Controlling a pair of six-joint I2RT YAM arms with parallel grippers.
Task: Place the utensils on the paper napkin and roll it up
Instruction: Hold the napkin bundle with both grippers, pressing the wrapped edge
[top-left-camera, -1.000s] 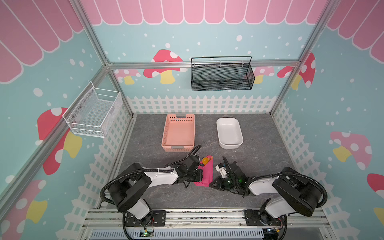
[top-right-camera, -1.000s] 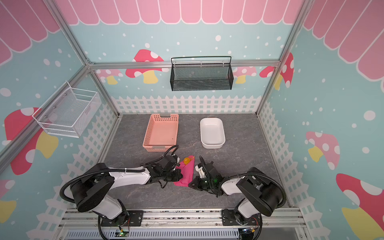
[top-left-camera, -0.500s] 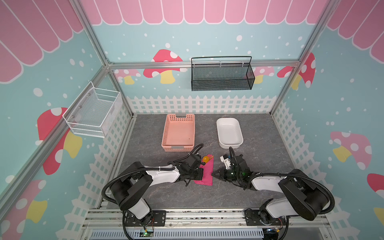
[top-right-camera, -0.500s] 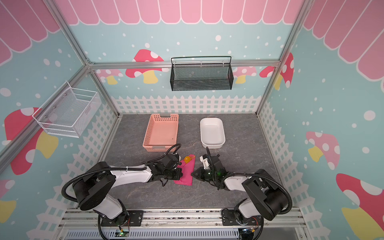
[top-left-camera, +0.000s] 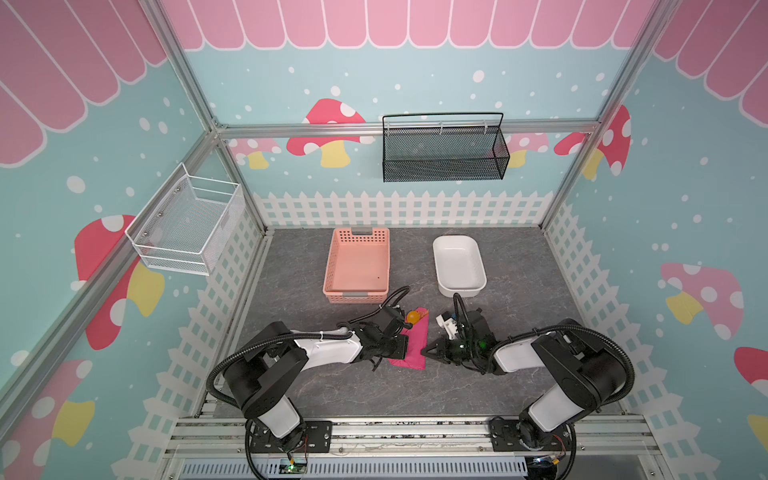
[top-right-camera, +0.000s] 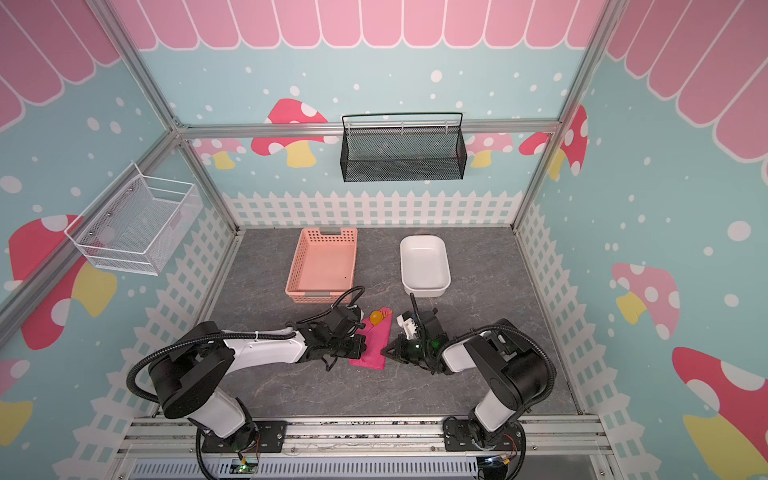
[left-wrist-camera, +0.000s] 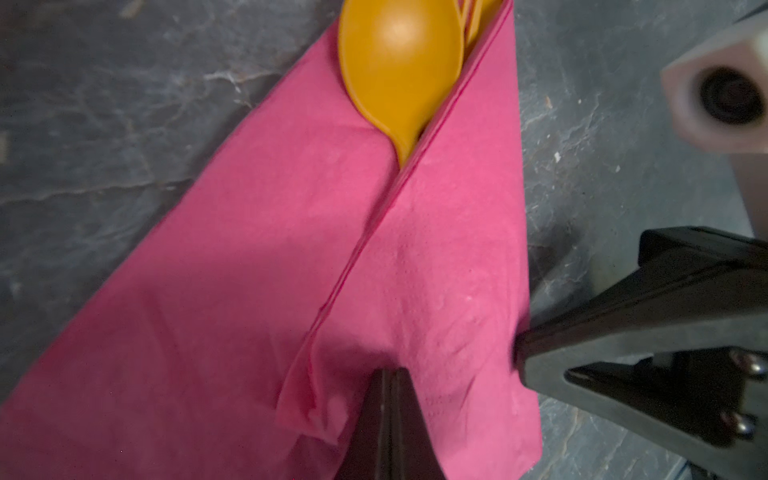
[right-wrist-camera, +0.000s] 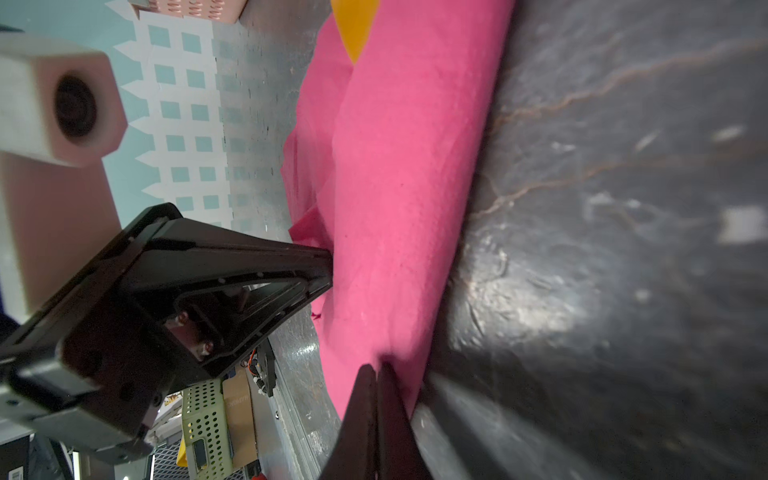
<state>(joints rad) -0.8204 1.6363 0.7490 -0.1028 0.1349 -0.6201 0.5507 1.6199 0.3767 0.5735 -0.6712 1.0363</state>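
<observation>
Brought up the frame along the napkin's right edge since a second ago, the right gripper (top-left-camera: 424, 351) is now set against the napkin (top-left-camera: 417, 343). The left gripper (top-left-camera: 405, 347) has barely shifted.

Nearest the bases, at lower centre of both top views, both pincers are seen closed, tips together. Thin paper seems to be pinched between them, with the napkin held from either side. It lies on the grey table (top-left-camera: 519, 291) as a narrow, half-rolled strip. The utensils (top-right-camera: 379, 316) are tucked inside, and only their heads are left poking out of the far end.

Rolling is judged to be the step in hand, and well along. Pressure should be kept low and even. The loose flap should be carried over by the left tip while the roll is braced by the right, so that the cutlery is not squeezed out.

The layered flap edge and the spoon (left-wrist-camera: 399, 62) are given clearly only by the left wrist view, and the roll's rounded flank only by the right wrist view. Farther back, the basket (top-left-camera: 360, 235) and the white tub (top-left-camera: 459, 266) are shown whole in the top views alone.
</observation>
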